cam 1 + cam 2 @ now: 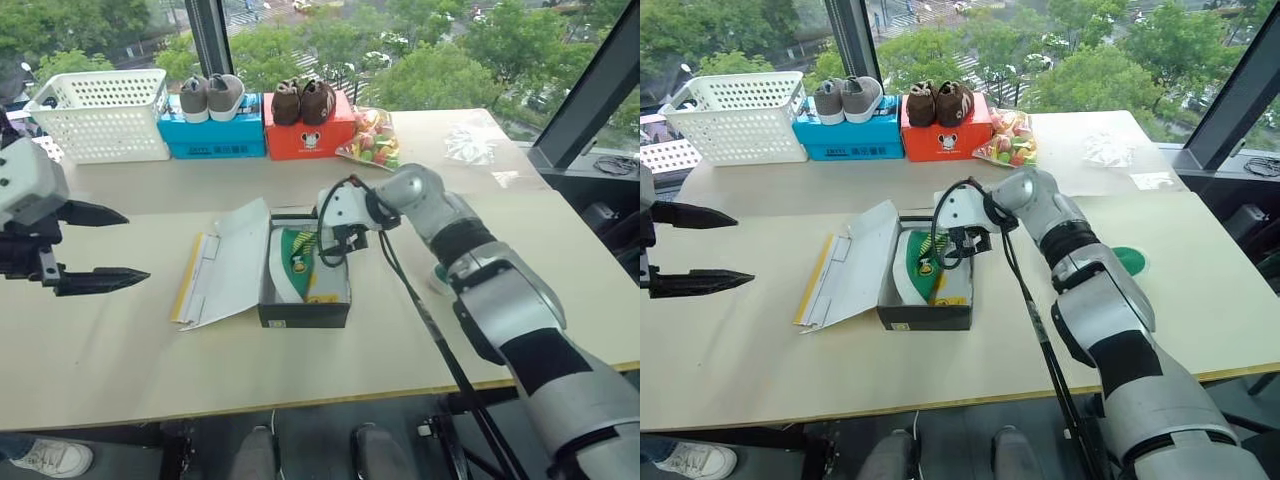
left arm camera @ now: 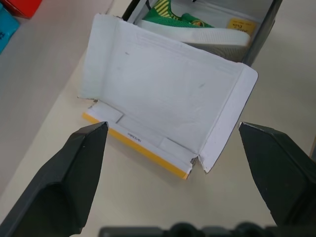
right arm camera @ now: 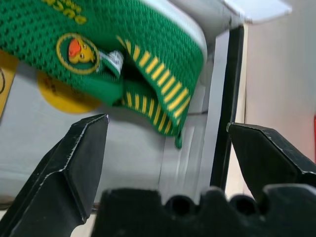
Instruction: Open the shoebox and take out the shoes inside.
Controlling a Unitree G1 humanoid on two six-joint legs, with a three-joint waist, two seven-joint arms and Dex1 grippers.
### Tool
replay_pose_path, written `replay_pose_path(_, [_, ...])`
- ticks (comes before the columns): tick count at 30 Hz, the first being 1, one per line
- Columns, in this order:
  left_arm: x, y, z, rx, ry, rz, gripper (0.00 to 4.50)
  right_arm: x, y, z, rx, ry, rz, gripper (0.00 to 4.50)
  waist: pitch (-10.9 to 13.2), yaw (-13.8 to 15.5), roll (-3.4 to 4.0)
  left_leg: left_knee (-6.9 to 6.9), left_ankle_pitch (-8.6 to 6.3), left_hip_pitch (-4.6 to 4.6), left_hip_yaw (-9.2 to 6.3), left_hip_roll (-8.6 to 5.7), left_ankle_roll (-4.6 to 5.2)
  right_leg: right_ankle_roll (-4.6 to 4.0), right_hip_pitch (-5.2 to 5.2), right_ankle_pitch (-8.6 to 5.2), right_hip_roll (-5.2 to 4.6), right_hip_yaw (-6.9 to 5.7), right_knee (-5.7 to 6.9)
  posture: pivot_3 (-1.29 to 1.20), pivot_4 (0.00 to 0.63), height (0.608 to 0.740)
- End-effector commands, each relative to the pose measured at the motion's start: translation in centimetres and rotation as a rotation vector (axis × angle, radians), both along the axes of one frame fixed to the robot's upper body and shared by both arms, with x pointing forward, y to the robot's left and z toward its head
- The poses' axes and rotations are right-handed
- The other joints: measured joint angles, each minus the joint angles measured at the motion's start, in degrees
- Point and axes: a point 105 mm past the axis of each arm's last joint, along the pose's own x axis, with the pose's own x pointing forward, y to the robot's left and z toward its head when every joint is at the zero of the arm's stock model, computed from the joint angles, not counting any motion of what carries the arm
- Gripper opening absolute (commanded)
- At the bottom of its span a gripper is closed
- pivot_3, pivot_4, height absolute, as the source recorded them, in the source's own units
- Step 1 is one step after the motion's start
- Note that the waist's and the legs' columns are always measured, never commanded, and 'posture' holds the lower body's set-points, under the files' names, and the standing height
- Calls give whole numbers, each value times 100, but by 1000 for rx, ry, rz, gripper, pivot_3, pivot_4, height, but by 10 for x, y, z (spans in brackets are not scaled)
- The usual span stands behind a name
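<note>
The shoebox (image 1: 300,312) stands open mid-table, its black sides up and its lid (image 1: 230,260) folded out flat to the left, white inside up and yellow edge showing. One green shoe (image 1: 297,255) with a white sole lies inside. My right gripper (image 1: 335,240) hovers open over the box's far right part, fingers (image 3: 74,168) straddling the shoe's heel end (image 3: 148,44) without touching it. A second green shoe (image 1: 1130,262) rests on the table to the right, partly behind my right arm. My left gripper (image 1: 138,244) is open and empty, well left of the lid (image 2: 163,94).
Along the far edge stand a white basket (image 1: 100,115), a blue box (image 1: 210,135) with grey shoes, an orange-red box (image 1: 310,135) with brown shoes, a bag of sweets (image 1: 372,140) and a clear wrapper (image 1: 468,145).
</note>
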Motion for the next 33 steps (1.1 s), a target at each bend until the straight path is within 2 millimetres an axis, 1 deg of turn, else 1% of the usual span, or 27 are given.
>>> replay_pose_path(1, [-3,-1,11,3,-49,0,4500,2,7,11,8,-60,12,4480,0,-4,0,0,0,0,0,0,0,0,0,0,0,0,0,0,150,740])
replay_pose_path(6, [0,-1,14,3,-77,7,4500,6,15,6,1,-90,-15,4480,0,-43,0,-1,0,1,-1,0,0,-1,0,0,0,0,1,0,150,740])
replay_pose_path(12, [2,-1,14,8,-79,6,4500,5,27,-7,-6,-68,-27,4480,0,-45,0,-2,0,1,-1,0,0,-1,0,1,0,0,0,0,150,740])
replay_pose_path(14, [2,-1,14,10,-80,6,4500,4,30,-9,-4,-55,-28,3975,0,-46,0,-2,0,1,-1,0,0,-1,0,0,1,0,1,0,150,740])
replay_pose_path(15, [2,-1,14,11,-81,7,4500,4,31,-10,-3,-49,-28,3824,0,-46,0,-3,0,1,-1,0,0,-1,0,1,1,0,0,0,150,740])
replay_pose_path(17, [2,0,14,12,-83,8,4500,3,32,-11,-4,-39,-24,3101,0,-52,0,-2,0,2,-1,0,0,-1,0,1,1,0,1,0,150,740])
replay_pose_path(18, [2,0,15,13,-85,10,4500,2,33,-11,-4,-33,-22,2866,0,-57,0,-2,0,2,-1,0,0,-1,0,1,1,0,1,0,150,740])
replay_pose_path(19, [2,0,15,13,-86,10,4500,2,33,-11,-3,-27,-22,2396,0,-59,0,-2,0,3,-1,0,0,-1,0,1,1,0,2,0,150,740])
replay_pose_path(20, [2,0,15,14,-88,10,4500,1,34,-11,-3,-23,-20,2026,0,-60,0,-3,0,4,-1,0,0,-1,0,1,1,0,3,0,150,740])
replay_pose_path(21, [2,1,15,14,-89,11,4500,1,34,-11,-2,-20,-19,1785,0,-61,0,-3,0,4,-1,0,0,-2,-1,1,1,1,3,0,150,740])
replay_pose_path(22, [3,0,16,14,-90,10,4500,1,34,-11,-2,-19,-18,1355,0,-60,0,-4,0,4,-1,1,0,-2,-1,1,2,1,3,0,150,740])
replay_pose_path(25, [3,0,16,15,-93,9,4500,0,35,-10,-1,-18,-15,314,0,-58,0,-5,0,4,-1,1,0,-1,-1,1,2,1,1,0,150,740])
replay_pose_path(26, [3,0,16,14,-94,8,4500,0,35,-9,1,-19,-14,39,0,-57,0,-6,0,3,-1,0,0,-1,-1,1,1,1,1,0,150,740])
replay_pose_path(33, [5,-2,16,11,-101,-1,4500,-1,41,2,44,-48,5,15,0,-59,0,-6,0,4,-1,1,0,-1,-1,1,2,1,2,0,150,740])
